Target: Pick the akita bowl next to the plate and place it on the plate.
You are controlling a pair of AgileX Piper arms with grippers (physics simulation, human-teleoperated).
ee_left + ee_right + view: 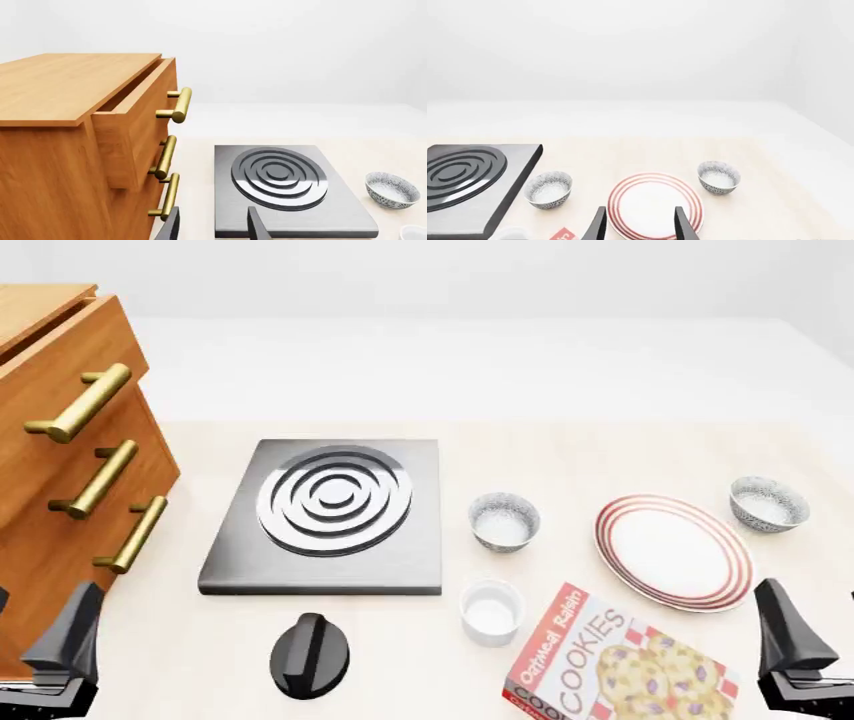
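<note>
The plate (674, 551), white with red rings, lies at the right of the table. An akita bowl (769, 503), speckled grey outside and white inside, stands just beyond the plate's far right rim, almost touching it. In the right wrist view the plate (654, 205) and this bowl (718, 177) lie ahead of my right gripper (639, 226), which is open and empty. A look-alike bowl (503, 521) stands between the stove and the plate. My left gripper (213, 227) is open and empty, near the table's front left, facing the stove (280, 180).
A wooden drawer cabinet (67, 440) with brass handles stands at the left, its top drawer (133, 115) slightly pulled out. A grey square stove (331, 515) sits centre left. A white ramekin (490, 611), a cookie box (621, 665) and a black round object (311, 652) lie near the front.
</note>
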